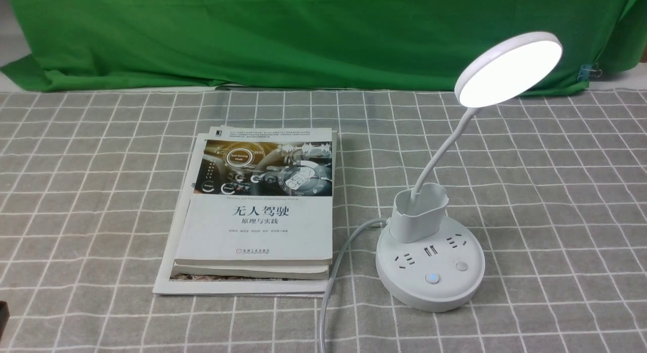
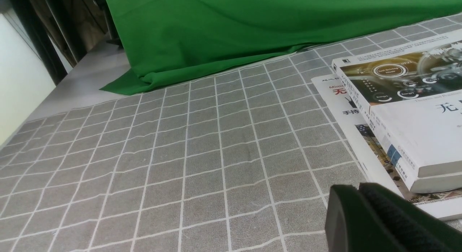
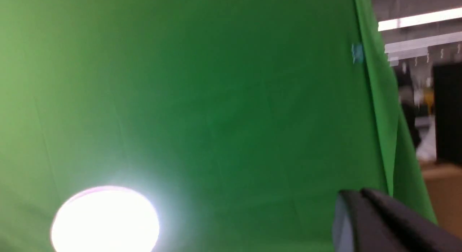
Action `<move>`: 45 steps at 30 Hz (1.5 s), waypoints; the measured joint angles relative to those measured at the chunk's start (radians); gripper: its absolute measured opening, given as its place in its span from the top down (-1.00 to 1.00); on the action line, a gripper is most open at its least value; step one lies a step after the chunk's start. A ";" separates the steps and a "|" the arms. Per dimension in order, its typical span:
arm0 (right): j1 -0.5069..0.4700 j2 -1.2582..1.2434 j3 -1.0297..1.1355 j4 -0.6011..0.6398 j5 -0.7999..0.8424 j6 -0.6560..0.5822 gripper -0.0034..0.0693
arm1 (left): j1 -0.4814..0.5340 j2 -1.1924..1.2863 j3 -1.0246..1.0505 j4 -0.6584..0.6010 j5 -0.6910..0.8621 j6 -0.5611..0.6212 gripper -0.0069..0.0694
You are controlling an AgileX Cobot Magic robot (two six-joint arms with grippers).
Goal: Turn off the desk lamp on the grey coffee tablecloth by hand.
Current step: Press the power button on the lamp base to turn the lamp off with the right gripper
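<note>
Desk lamp (image 1: 419, 216): stood upright on the grey coffee tablecloth (image 1: 556, 216), right of centre in the front view. Rose from a cup holder along a thin neck, curving up and to the right. Ended in a round disc head (image 1: 509, 70), tilted, its glowing face turned toward the camera and down to the right. Carried sockets and two buttons on the round base (image 1: 429, 287), the nearer button (image 1: 431, 278) faintly blue.

Shared the cloth with a stack of books (image 1: 263, 211) to the left, apart from the base, a white cord (image 1: 333, 272) running between them. Backed onto a green backdrop (image 1: 252, 34).

Left gripper (image 2: 382, 219): showed only as a cut-off black corner near the books; clenched on nothing. Right gripper (image 3: 379, 219): showed as a blurred black edge against the green; likewise clenched on nothing.
</note>
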 joint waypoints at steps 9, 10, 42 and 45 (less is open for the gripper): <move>0.000 0.358 -0.121 0.000 0.269 -0.107 0.75 | 0.000 0.000 0.000 0.000 0.000 0.000 0.77; 0.000 0.393 -0.121 0.000 0.279 -0.117 0.75 | 0.000 0.000 0.000 0.000 0.000 0.000 0.77; 0.333 1.343 -0.622 -0.073 0.714 -0.108 0.81 | 0.000 0.000 0.000 -0.002 0.000 0.000 0.77; 0.338 1.387 -0.664 -0.069 0.713 -0.101 0.81 | 0.000 0.000 0.000 -0.003 0.000 0.000 0.77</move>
